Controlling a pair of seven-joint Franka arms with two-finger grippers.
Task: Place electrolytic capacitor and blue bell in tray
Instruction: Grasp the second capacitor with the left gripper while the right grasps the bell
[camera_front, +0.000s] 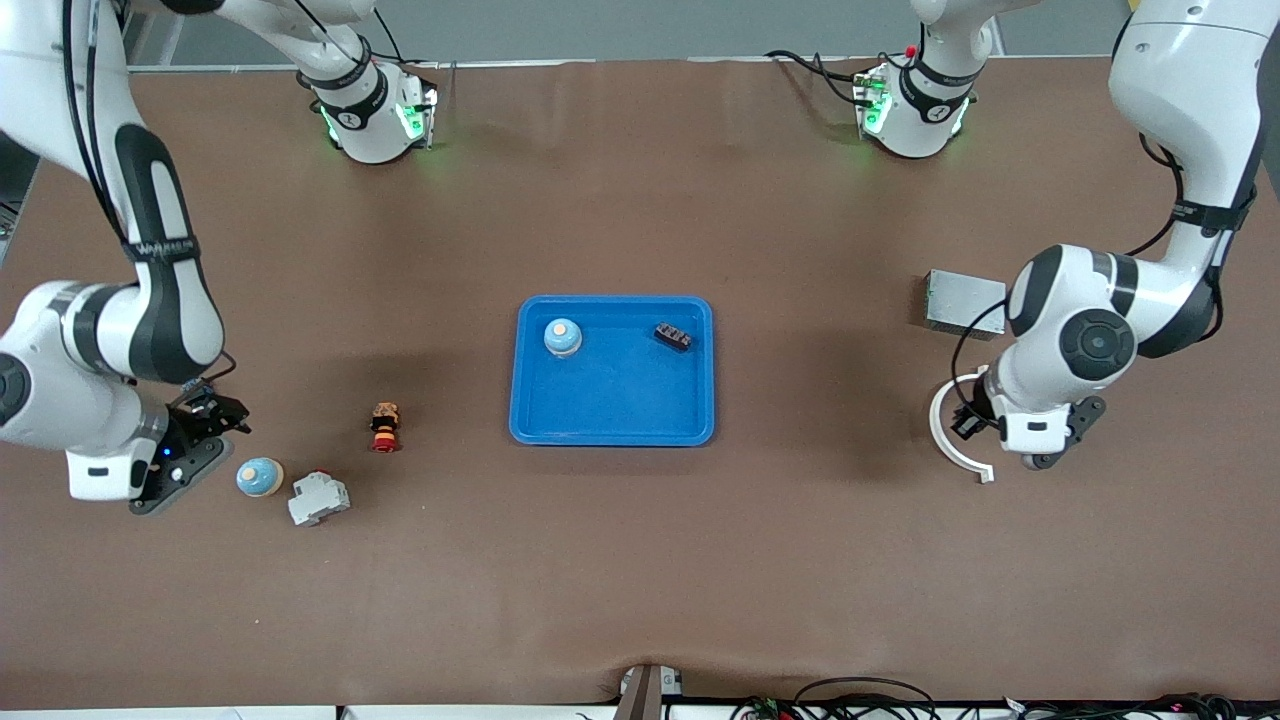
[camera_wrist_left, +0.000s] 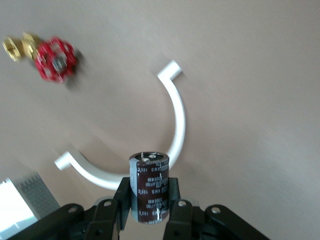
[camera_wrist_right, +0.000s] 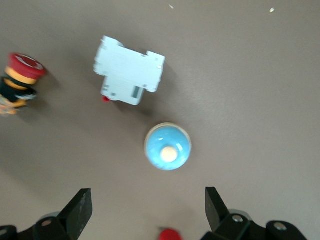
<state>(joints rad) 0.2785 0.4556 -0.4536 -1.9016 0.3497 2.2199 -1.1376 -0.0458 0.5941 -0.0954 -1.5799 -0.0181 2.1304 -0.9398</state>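
Bells number two: one blue bell (camera_front: 260, 477) sits on the table nearer the front camera than the tray (camera_front: 610, 420), toward the right arm's end, just beside a white breaker (camera_front: 319, 498). Right gripper (camera_wrist_right: 145, 210) hangs above it, fingers spread wide apart. Left gripper (camera_wrist_left: 150, 200) is clamped on the electrolytic capacitor (camera_wrist_left: 149, 186) over a white curved piece (camera_wrist_left: 177, 120). Inside the tray stand a second blue bell (camera_front: 563, 337) and a black part (camera_front: 673, 336).
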